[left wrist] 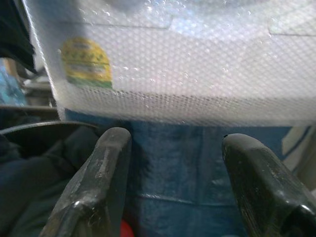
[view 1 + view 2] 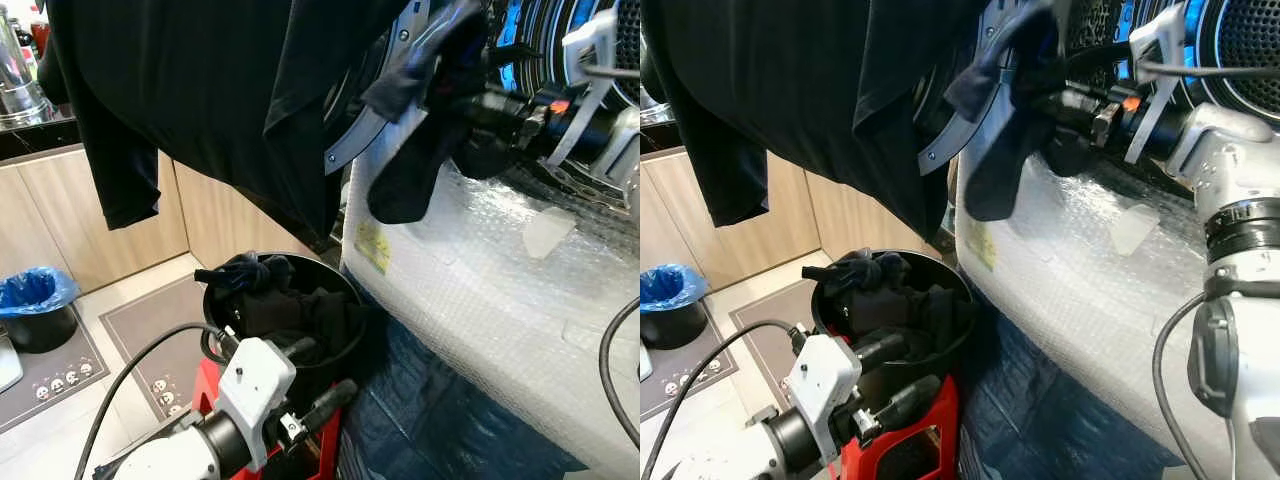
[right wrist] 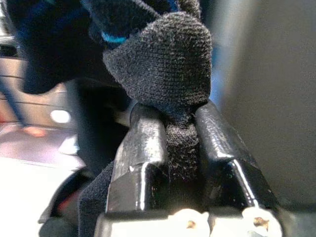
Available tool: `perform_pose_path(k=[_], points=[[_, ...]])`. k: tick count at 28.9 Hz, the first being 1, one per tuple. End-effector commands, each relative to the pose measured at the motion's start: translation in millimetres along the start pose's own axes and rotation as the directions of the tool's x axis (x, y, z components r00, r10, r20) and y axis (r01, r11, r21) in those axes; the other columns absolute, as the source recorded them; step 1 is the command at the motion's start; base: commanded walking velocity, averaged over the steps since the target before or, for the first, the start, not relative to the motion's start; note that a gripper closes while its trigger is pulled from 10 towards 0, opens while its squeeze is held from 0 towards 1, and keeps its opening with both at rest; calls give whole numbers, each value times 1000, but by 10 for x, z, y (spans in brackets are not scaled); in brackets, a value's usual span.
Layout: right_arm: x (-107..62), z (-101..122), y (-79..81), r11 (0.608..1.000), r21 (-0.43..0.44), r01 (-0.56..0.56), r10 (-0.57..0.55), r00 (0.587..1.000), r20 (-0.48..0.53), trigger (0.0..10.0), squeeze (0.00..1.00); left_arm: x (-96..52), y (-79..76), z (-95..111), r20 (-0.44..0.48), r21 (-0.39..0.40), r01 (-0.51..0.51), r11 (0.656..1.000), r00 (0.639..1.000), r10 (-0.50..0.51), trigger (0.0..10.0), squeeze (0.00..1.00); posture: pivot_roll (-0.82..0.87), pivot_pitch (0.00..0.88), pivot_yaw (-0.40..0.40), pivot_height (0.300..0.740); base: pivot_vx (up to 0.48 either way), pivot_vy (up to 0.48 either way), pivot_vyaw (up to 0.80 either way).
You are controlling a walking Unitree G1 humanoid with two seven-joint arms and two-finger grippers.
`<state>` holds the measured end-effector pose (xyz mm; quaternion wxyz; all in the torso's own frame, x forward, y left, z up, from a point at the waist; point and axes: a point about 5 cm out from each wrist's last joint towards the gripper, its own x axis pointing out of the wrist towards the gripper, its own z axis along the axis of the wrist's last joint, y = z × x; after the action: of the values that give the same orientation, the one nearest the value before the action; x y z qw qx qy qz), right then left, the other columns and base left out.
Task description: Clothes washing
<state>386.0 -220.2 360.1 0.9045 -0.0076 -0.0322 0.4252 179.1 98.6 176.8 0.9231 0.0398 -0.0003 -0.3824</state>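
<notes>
The right gripper [image 3: 178, 148] is pinching a dark sock [image 2: 410, 150] at the washer drum [image 2: 1240, 40]; the left gripper [image 1: 173, 187] is hanging spread beside the laundry bucket [image 2: 345, 285]; the thin pinch risks the sock slipping

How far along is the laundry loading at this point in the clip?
Done: little can be confirmed; the drum's contents cannot be seen. In hand: the right gripper is shut on a dark sock, held up near the washing machine opening. Left: the black bucket below holds more dark clothes, and a black shirt hangs beside the door. The left gripper is open near the bucket.
</notes>
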Motion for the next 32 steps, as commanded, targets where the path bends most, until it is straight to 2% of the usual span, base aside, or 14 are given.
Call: perform_pose_path(k=[1, 4, 5, 11, 13, 17, 18, 19, 20, 25, 26, 27, 28, 32], points=[[-25, 215, -79, 982, -55, 179, -180, 984, 4, 10000, 0, -24, -105, 22, -1, -52, 16, 999, 1000, -16, 10000, 0, 81, 0, -149, 740, 0, 0, 0], [-39, 239, -166, 931, -28, 363, -363, 932, -14, 10000, 0, -44, -152, 13, -6, -86, 10, 996, 1000, -10, 10000, 0, 75, 0, -150, 740, 0, 0, 0], [-39, 239, -166, 931, -28, 363, -363, 932, -14, 10000, 0, -44, -152, 13, -6, -86, 10, 996, 1000, -10, 10000, 0, 75, 0, -150, 740, 0, 0, 0], [-145, 320, -293, 804, -71, 591, -591, 806, 11, 10000, 0, -108, -254, 7, -33, -140, 6, 990, 999, -11, 10000, 0, 56, 67, -156, 740, 0, 0, 0], [-226, 373, -362, 684, -62, 727, -726, 687, 44, 10000, 0, -142, -275, 1, -42, -197, -8, 980, 999, -1, 10000, 0, 49, 90, -158, 740, 0, 0, 0], [-285, 422, -395, 605, -54, 794, -792, 607, 64, 10000, 0, -170, -306, 22, -44, -210, -12, 978, 999, 3, 10000, 0, 39, 125, -164, 740, 0, 0, 0], [-317, 444, -410, 560, -53, 827, -823, 562, 76, 10000, 0, -177, -316, 21, -48, -213, -14, 977, 999, 4, 10000, 0, 37, 135, -166, 740, 0, 0, 0], [-382, 497, -436, 464, -11, 886, -880, 463, 104, 10000, 0, -193, -336, 14, -56, -224, -23, 974, 998, 11, 10000, 0, 35, 149, -168, 740, 0, 0, 0], [-410, 531, -443, 420, -12, 907, -900, 418, 121, 10000, 0, -200, -341, 11, -59, -227, -28, 974, 998, 15, 10000, 0, 34, 153, -169, 740, 0, 0, 0], [-460, 650, -437, 281, -20, 959, -944, 280, 176, 10000, 0, -233, -372, 21, -76, -262, -53, 964, 996, 34, 10000, 0, 33, 194, -174, 740, 0, 0, 0], [-450, 660, -431, 275, -19, 961, -945, 274, 181, 10000, 0, -236, -378, 19, -79, -265, -55, 963, 996, 36, 10000, 0, 33, 200, -175, 740, 0, 0, 0], [-407, 656, -417, 287, -44, 957, -941, 290, 177, 10000, 176, -245, -394, 10, -85, -279, -59, 959, 996, 36, 10000, 0, 32, 203, -175, 740, 0, 0, 0], [-391, 638, -416, 293, -35, 955, -941, 295, 165, 10000, 1000, -249, -401, 9, -87, -282, -60, 958, 996, 37, 10000, 0, 32, 209, -175, 740, 0, 0, 0], [-337, 626, -398, 293, -24, 956, -943, 293, 160, 10000, 1000, -252, -422, 29, -86, -283, -62, 957, 996, 39, 10000, 0, 38, 221, -177, 740, 0, 0, 0]])
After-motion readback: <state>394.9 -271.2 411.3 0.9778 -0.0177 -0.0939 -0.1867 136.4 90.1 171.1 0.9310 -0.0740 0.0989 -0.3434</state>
